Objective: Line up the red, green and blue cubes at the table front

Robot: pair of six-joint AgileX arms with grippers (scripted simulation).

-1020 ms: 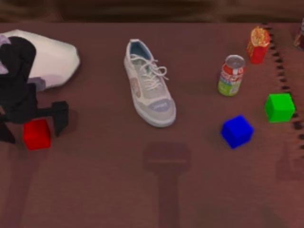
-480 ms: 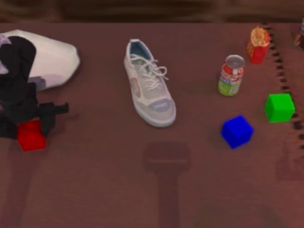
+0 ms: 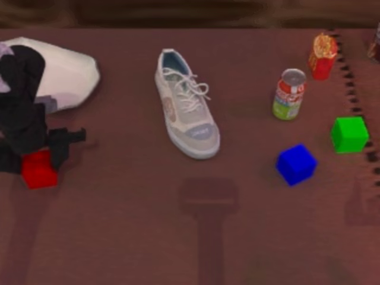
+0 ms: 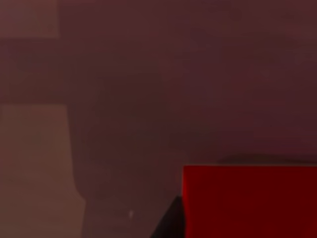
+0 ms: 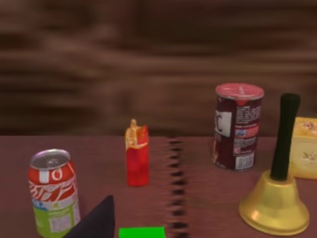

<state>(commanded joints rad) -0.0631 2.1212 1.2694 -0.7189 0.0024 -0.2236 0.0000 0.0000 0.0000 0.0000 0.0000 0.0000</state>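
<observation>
Top view shows our left tool point(image 3: 37, 155) low at the worktop's point(image 3: 130, 237) left edge, clenched on the red cube point(image 3: 40, 171), one dark finger against the cube's right face; the left wrist view confirms the red cube point(image 4: 250, 201) sits close in the grip. The blue cube point(image 3: 295, 164) and green cube point(image 3: 349, 134) lie well apart from it at the right, near the can point(image 3: 289, 94). Our right tool's state we cannot tell. To do this step well, we should lift straight up before travelling, keep clear of the shoe point(image 3: 187, 111), and set the cube square at the front.
</observation>
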